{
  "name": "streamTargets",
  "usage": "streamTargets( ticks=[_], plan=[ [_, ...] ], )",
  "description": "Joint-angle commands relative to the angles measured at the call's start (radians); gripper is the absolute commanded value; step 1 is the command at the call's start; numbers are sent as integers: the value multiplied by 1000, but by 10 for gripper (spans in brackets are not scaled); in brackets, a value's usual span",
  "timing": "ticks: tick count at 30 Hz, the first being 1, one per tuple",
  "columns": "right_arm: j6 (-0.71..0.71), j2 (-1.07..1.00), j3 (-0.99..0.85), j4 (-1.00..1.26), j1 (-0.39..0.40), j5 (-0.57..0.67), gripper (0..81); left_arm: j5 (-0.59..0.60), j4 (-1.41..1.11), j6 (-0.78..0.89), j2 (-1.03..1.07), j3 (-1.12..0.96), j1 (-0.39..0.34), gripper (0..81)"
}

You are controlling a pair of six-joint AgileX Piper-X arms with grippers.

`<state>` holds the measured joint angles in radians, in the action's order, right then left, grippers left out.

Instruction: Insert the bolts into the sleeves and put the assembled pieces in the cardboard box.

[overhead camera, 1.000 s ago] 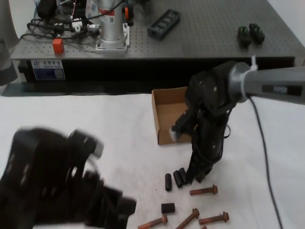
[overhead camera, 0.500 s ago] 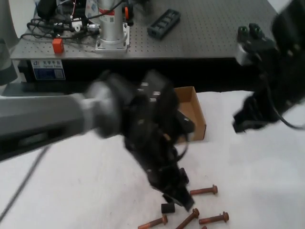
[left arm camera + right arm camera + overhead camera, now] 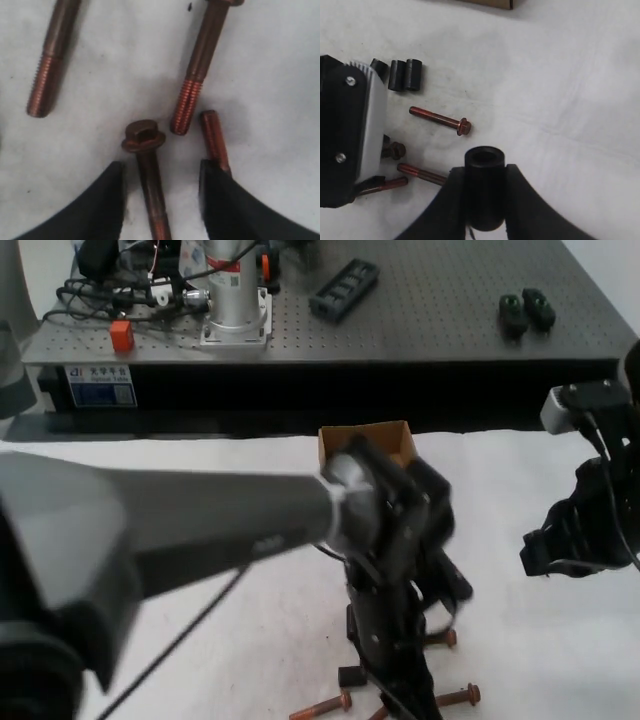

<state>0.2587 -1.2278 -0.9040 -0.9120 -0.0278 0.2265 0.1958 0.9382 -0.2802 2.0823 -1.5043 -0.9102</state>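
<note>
My left gripper (image 3: pixel 160 169) is open low over the white cloth, its fingers on either side of a copper bolt (image 3: pixel 146 150) without touching it. More bolts lie close by: one (image 3: pixel 201 67) ahead, one (image 3: pixel 51 60) off to the side, and one (image 3: pixel 215 140) beside a finger. My right gripper (image 3: pixel 485 172) is shut on a black sleeve (image 3: pixel 484 192), held upright above the cloth. In the high view the left arm (image 3: pixel 390 540) reaches down over the bolts (image 3: pixel 455 698), and the right arm (image 3: pixel 585 530) hangs to the right.
Three loose black sleeves (image 3: pixel 397 75) lie in a row, with a bolt (image 3: pixel 440 120) near them. Another sleeve (image 3: pixel 350 676) lies by a bolt (image 3: pixel 320 706). The cardboard box (image 3: pixel 395 440) stands behind the left arm. A raised metal bench (image 3: pixel 400 320) runs along the back.
The left arm swung in from the lower left and came down over the bolts. The right arm left the row of sleeves and moved off to the right.
</note>
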Motion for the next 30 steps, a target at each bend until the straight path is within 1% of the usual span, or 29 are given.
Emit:
streamTargets(
  ticks=[1, 3, 5, 7, 8, 9, 11, 12, 13, 14, 16, 17, 19, 22, 23, 26, 27, 28, 30],
  plan=[
    [-14, 18, 1, 12, -5, 16, 33, -37, 1, -18, 18, -15, -9, 337],
    [-16, 18, 1, 12, -5, 16, 33, -51, 1, -18, 28, -18, -9, 315],
    [-20, 18, 1, 12, -5, 16, 33, -64, 1, -18, 32, -17, -9, 229],
    [-20, 18, 1, 12, -5, 16, 33, -67, 1, -18, 32, -20, -9, 99],
    [-19, 22, 1, 10, -5, 24, 33, -66, -1, -18, 32, -21, -9, 14],
    [-19, 26, 1, 8, -5, 34, 33, -66, 0, -18, 25, -23, -9, 0],
    [-27, 38, 1, 8, -5, 52, 33, -98, -4, -11, 10, -23, -9, 6],
    [-36, 47, 1, 8, -5, 61, 33, -119, -9, -6, -4, -23, -9, 7],
    [-38, 59, 5, 13, -5, 72, 33, -165, -13, 12, -26, -23, -4, 7],
    [-37, 73, 12, 22, -5, 91, 33, -186, -16, 35, -49, -23, 7, 7],
    [-37, 116, 41, 47, -5, 129, 33, -174, -26, 112, -128, -7, 40, 7],
    [-41, 136, 59, 57, -5, 148, 33, -156, -50, 143, -170, 17, 64, 7],
    [-64, 190, 113, 83, -5, 236, 33, -90, -137, 222, -292, 102, 120, 7],
    [-136, 268, 232, 154, 7, 360, 33, 43, -361, 353, -496, 287, 201, 7],
    [-158, 288, 268, 186, 18, 395, 33, 115, -452, 396, -558, 352, 227, 7],
    [-259, 333, 388, 366, 91, 528, 33, 326, -752, 525, -695, 523, 284, 7],
    [-299, 336, 423, 441, 130, 564, 33, 370, -844, 568, -721, 565, 291, 7],
    [-347, 336, 451, 518, 174, 569, 33, 416, -956, 619, -747, 610, 294, 7],
    [-416, 332, 497, 667, 254, 567, 33, 458, -1155, 722, -775, 674, 294, 7]
  ],
)
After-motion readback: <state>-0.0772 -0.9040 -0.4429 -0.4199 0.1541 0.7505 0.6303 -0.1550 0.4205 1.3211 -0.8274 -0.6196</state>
